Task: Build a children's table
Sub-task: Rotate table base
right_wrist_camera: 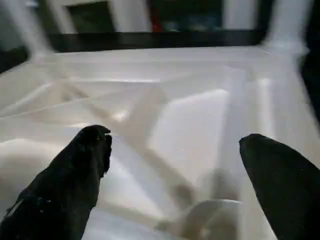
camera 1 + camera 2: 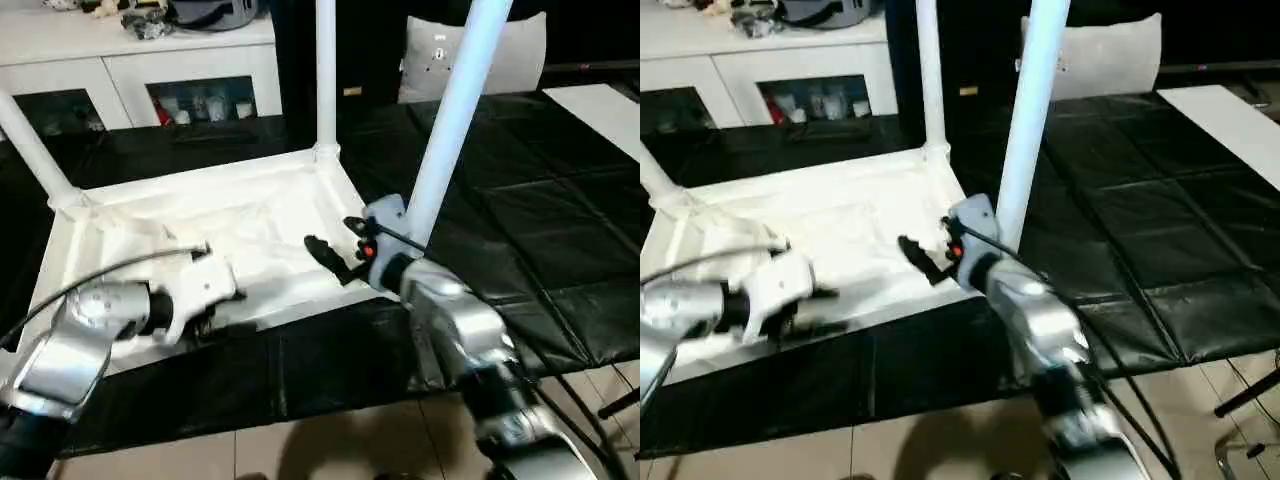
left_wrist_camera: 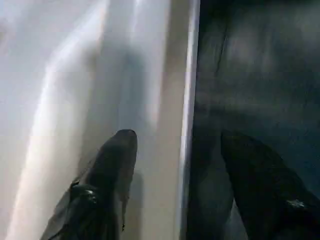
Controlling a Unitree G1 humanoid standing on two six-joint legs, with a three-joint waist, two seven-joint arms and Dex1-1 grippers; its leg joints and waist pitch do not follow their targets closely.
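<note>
White plastic table top (image 2: 200, 230) lies upside down on a black quilted mat (image 2: 520, 230), ribs forming an X across its underside. Three tapered round legs stand up from corner sockets: far left (image 2: 30, 150), far right (image 2: 326, 75) and near right (image 2: 455, 110). The near-left corner has no leg visible. The left gripper (image 3: 175, 165) hovers spread across the top's near rim, one finger over plastic, one over mat. The right gripper (image 1: 172, 165) is spread wide over the ribbing, just beside the near-right leg. That leg leans slightly; a nudge from the right forearm could tilt it in its socket. Smooth plastic may slide on the mat.
</note>
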